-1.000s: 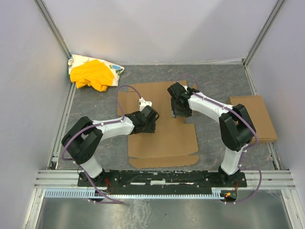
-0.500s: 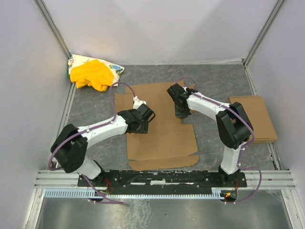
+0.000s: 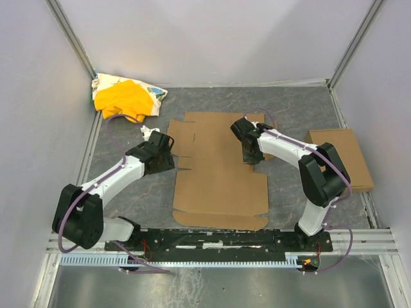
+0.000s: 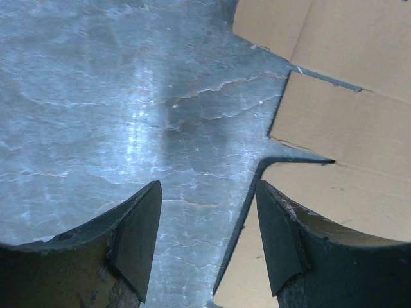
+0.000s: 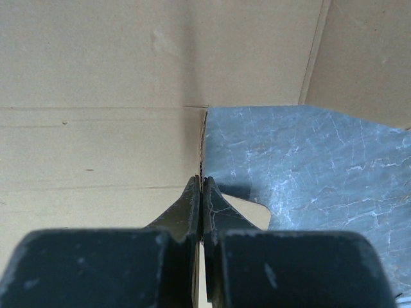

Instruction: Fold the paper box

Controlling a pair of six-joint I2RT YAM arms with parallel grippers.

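The box [image 3: 218,173] lies flat and unfolded in the middle of the grey table [image 3: 289,192], its flaps spread out. The left gripper [image 3: 160,157] hangs over bare table just beside the box's left edge, near a side flap. The right gripper [image 3: 250,156] points down at the box's right edge, where a notch cuts in. A yellow cloth [image 3: 125,99] sits in the far left corner. A smaller cardboard piece [image 3: 340,159] lies well apart on the right
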